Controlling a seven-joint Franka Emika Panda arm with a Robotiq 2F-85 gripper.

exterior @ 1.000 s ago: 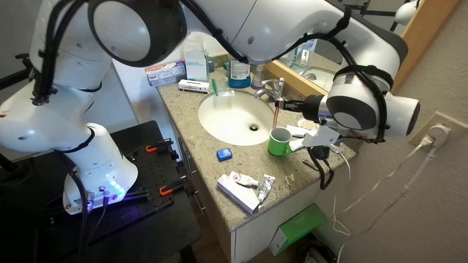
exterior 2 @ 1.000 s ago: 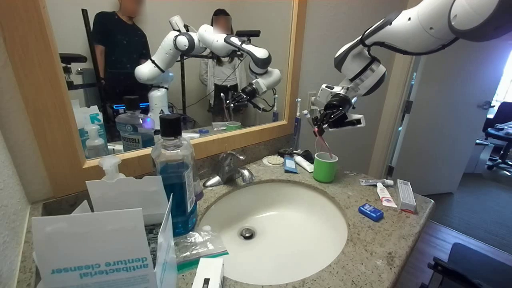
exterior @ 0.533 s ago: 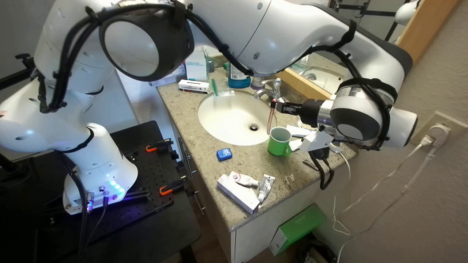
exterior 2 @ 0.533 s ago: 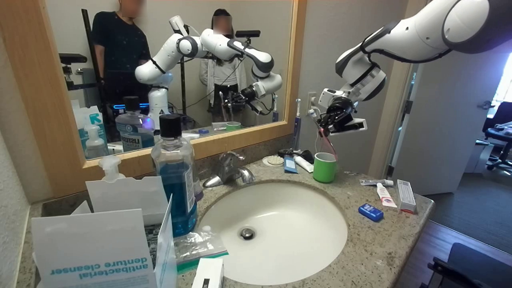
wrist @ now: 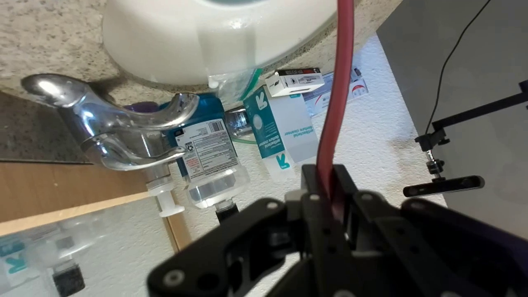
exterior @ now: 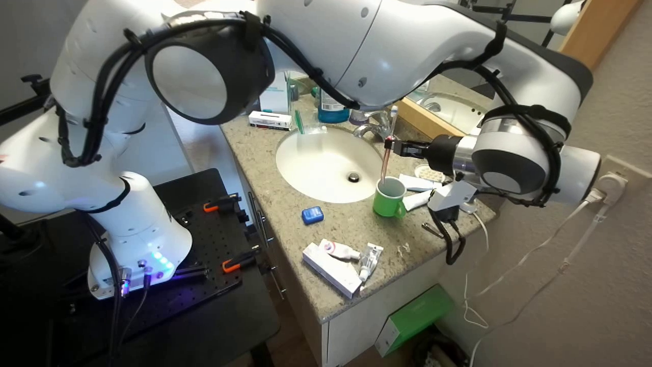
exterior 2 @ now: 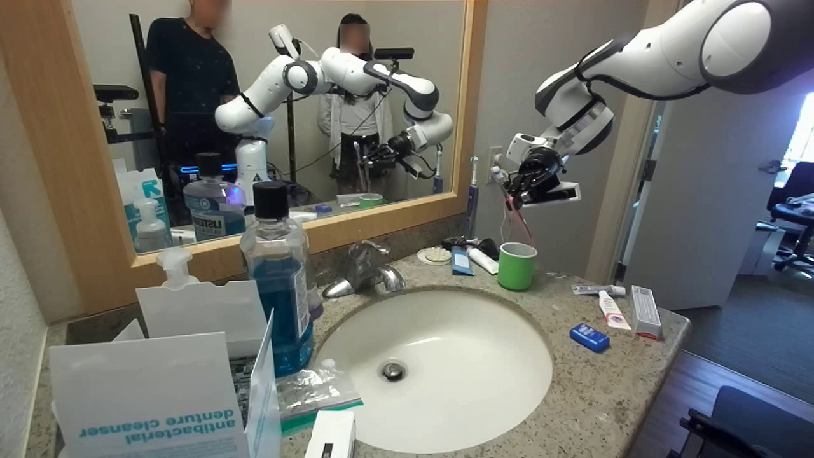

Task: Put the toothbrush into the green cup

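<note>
The bright green cup (exterior: pixel 388 203) stands upright on the counter beside the sink; it also shows in an exterior view (exterior 2: pixel 516 270). My gripper (exterior: pixel 389 144) is above the cup and shut on the pink toothbrush (exterior: pixel 385 164). The brush hangs slightly tilted, its white head up and its handle down. In the first exterior view the handle's lower end dips past the rim into the cup's mouth; in the second it just meets the rim. In the wrist view the red-pink handle (wrist: pixel 338 78) runs up from between the fingertips (wrist: pixel 329 177), and the cup is out of view.
The sink basin (exterior 2: pixel 458 381) and chrome faucet (exterior 2: pixel 365 277) lie beside the cup. Tubes (exterior 2: pixel 483 261) and an upright electric toothbrush (exterior 2: pixel 472 198) stand near the wall. A blue floss box (exterior: pixel 312 215) and toothpaste box (exterior: pixel 332 270) lie toward the counter's edge. A mouthwash bottle (exterior 2: pixel 280 292) stands across the sink.
Half a second ago the handle's lower end hung outside the cup's rim, toward the sink. The gripper has since shifted back, bringing that end into the cup's mouth. The cup has not moved.
</note>
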